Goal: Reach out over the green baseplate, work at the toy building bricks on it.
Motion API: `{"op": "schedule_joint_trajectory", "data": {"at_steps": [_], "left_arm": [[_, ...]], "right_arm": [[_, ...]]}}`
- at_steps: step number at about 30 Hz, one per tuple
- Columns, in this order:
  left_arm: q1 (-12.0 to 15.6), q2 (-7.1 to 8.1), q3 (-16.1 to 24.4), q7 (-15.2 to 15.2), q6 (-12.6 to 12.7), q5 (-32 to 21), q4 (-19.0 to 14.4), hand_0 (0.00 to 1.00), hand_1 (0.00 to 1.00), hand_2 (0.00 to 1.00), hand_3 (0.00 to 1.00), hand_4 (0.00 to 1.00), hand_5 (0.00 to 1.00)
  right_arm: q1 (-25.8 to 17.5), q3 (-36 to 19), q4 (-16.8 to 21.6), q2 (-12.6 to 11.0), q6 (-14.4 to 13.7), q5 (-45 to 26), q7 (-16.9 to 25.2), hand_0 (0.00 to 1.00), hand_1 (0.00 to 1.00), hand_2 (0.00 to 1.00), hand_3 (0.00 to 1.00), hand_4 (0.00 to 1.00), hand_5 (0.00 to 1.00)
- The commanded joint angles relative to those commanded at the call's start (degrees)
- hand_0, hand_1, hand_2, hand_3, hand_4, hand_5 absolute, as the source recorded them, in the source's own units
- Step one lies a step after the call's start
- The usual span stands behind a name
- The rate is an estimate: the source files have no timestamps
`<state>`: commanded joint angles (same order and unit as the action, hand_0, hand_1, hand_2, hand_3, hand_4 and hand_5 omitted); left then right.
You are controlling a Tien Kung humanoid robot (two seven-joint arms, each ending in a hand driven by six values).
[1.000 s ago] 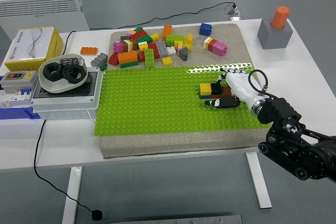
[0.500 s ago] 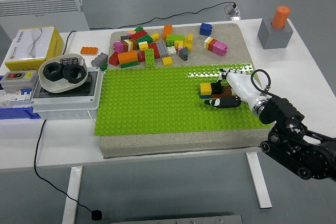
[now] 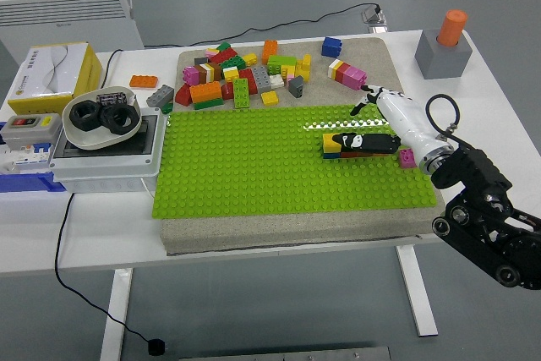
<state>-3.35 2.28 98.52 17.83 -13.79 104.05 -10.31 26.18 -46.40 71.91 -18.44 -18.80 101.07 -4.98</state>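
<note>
The green baseplate (image 3: 254, 166) lies on a grey mat in the middle of the table. A small stack of bricks (image 3: 331, 143), yellow on top with blue and brown beside it, sits on its right part. My right hand (image 3: 362, 123) reaches in from the lower right. One black-tipped finger (image 3: 363, 141) hovers over the stack, and the other fingers are spread above it toward the plate's far edge. It holds nothing. A small pink brick (image 3: 407, 157) sits on the plate beside my wrist. My left arm is out of view.
A pile of loose bricks (image 3: 245, 73) lies on the mat behind the plate. A grey block with an orange cylinder (image 3: 444, 44) stands at the far right. A grey switch box carrying a white bowl of black nuts (image 3: 101, 120) and a yellow box (image 3: 51, 73) stand at the left.
My right hand has risen from the stack's near side. One finger now hovers over the stack. The pink brick has come into view.
</note>
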Motion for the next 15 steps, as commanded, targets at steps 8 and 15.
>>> {"op": "schedule_joint_trajectory", "data": {"at_steps": [8,15], "left_arm": [[0.5,-0.39,-0.8,-0.3,0.2,-1.7,0.0,0.769,0.716,0.717,0.818,0.99,0.998],[0.5,-0.73,-0.8,-0.7,0.4,-1.6,0.0,0.768,0.715,0.718,0.819,0.99,0.998]], "right_arm": [[-11.0,-11.6,3.9,-1.3,0.8,-15.7,10.8,0.825,0.778,0.804,0.638,0.932,0.435],[-16.9,-17.4,4.0,0.4,6.1,-29.3,20.3,0.706,0.48,0.515,0.615,0.937,0.307]]}}
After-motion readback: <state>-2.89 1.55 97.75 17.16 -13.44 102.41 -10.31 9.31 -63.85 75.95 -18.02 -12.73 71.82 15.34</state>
